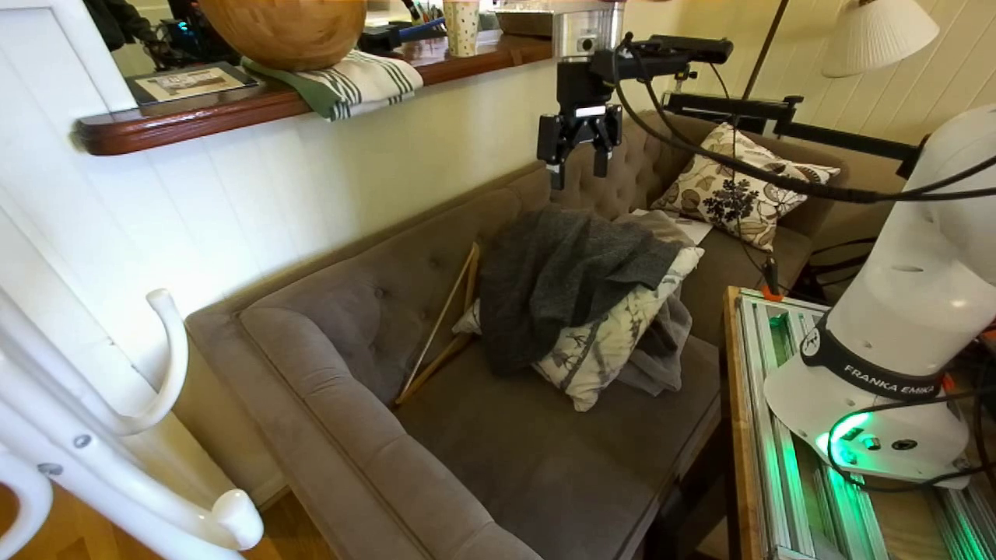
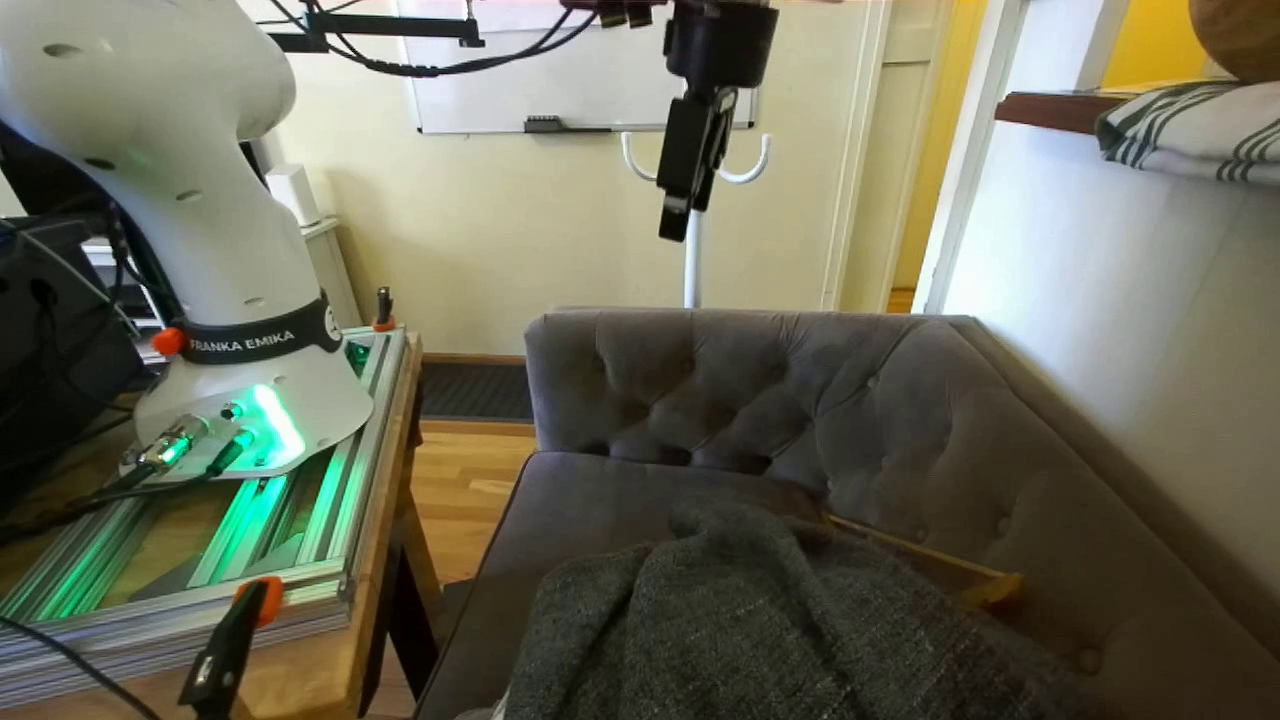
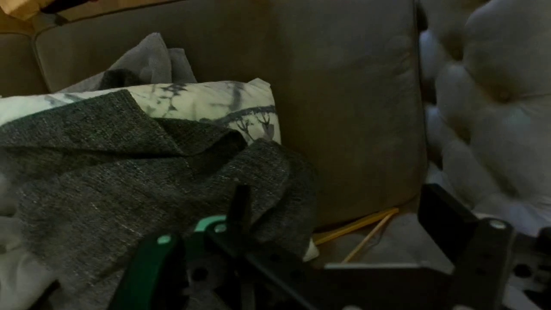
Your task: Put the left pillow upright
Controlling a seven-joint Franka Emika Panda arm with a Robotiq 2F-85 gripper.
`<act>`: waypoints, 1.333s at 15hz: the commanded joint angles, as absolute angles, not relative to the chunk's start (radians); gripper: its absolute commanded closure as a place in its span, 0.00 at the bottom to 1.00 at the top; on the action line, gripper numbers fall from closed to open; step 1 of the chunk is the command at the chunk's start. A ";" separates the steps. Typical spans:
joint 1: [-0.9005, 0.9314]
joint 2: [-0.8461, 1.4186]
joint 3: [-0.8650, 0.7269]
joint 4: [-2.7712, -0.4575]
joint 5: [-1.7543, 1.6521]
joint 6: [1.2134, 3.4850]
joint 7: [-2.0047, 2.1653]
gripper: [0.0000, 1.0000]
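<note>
inspector: largest item first.
clerk: the sofa [image 1: 529,459]. its padding looks soft; anything stood on edge there may topple.
inspector: next.
clerk: the dark grey cloth [image 1: 576,272], draped over most of the left pillow [image 1: 607,342]. main hazard: a grasp from above could lift loose cloth alone.
inspector: the pillow?
clerk: on the sofa, tilted, one patterned edge exposed. it appears floppy; pinched at a corner, it may fold instead of standing.
inspector: smaller items?
clerk: a wooden hanger [image 1: 436,368] beside the pillow. it could snag the cloth or block the pillow's footing. contact cannot be told.
inspector: the tool [image 1: 580,176]?
clerk: raised above the sofa, jaws spread, nothing held. the wrist view sets it near the cloth's edge; a straight descent may miss the pillow.
</note>
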State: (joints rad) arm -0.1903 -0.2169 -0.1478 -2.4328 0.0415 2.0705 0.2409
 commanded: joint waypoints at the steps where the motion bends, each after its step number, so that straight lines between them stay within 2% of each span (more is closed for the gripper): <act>1: -0.251 -0.121 -0.198 -2.442 0.043 2.192 0.324 0.00; 11: -0.351 0.108 -0.351 -2.411 0.033 2.574 0.588 0.00; 20: -0.276 0.345 -0.537 -2.369 0.010 2.839 0.984 0.00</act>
State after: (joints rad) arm -0.3258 0.2540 -0.4607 -2.4032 0.0366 2.7800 0.8424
